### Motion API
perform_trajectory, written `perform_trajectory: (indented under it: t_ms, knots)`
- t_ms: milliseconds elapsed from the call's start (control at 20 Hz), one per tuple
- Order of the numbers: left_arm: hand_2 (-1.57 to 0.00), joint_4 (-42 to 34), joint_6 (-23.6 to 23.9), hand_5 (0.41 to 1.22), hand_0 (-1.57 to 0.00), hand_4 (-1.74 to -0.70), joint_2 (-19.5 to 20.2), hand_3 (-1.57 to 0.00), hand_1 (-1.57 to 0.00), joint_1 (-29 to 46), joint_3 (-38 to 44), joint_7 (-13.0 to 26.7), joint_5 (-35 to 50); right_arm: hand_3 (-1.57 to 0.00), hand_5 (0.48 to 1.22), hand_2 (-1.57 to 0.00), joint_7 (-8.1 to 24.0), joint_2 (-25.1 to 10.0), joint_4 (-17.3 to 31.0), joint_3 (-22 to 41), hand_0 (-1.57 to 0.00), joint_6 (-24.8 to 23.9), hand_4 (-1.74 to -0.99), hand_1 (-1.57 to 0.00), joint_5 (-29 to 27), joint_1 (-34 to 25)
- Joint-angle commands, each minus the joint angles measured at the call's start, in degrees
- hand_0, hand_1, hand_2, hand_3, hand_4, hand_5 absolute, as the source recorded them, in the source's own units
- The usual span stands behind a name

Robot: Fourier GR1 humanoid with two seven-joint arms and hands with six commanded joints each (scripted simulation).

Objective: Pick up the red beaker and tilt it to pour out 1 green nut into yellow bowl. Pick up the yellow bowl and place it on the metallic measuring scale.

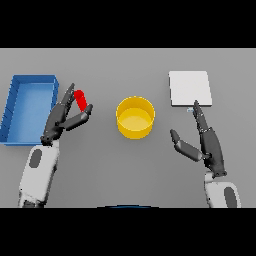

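Your left robot hand [62, 120] sits at the left of the desk [110, 170], its fingers stretched up and away from you and its thumb angled out to the right. The red beaker [80, 100] stands between those fingers and the thumb, tilted a little, its upper end slightly below the fingertips. You can see the thumb tip just beside the beaker's lower end, but you cannot tell whether the hand really grips it or only brackets it; the fingers look straight, not curled.

Just left of that hand lies a blue tray [15, 107], a shallow rectangular bin with raised walls, close to the hand's back.

Your right robot hand [207, 145] rests at the right side, spread and holding nothing, fingers pointing up the desk and thumb out to the left. Its fingertip comes near the lower edge of the metallic measuring scale [189, 87], a pale square plate.

The yellow bowl [135, 125] stands upright in the middle of the desk, between the two hands and apart from both. No writing or label can be read on anything.
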Motion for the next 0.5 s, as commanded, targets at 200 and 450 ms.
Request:
perform_trajectory:
  t_ms: [200, 450]
  knots:
    - [0.00, 6.70, 2.05, 0.663, 0.00, -1.20, -0.33, 0.00, 0.00, -5.74, 0.11, -0.69, -2.59, 0.00, 0.633, 0.00, -0.22, 0.92, 0.35, 0.14, 0.00, 0.38, -1.231, 0.00, -0.94, 0.33]
    - [0.00, 13.26, 3.90, 0.678, 0.00, -1.22, -0.91, 0.00, 0.00, -9.70, 1.65, -3.40, -3.10, 0.00, 0.641, 0.00, -0.20, 0.98, -0.44, 0.44, 0.00, -0.30, -1.241, 0.00, -0.02, 1.21]
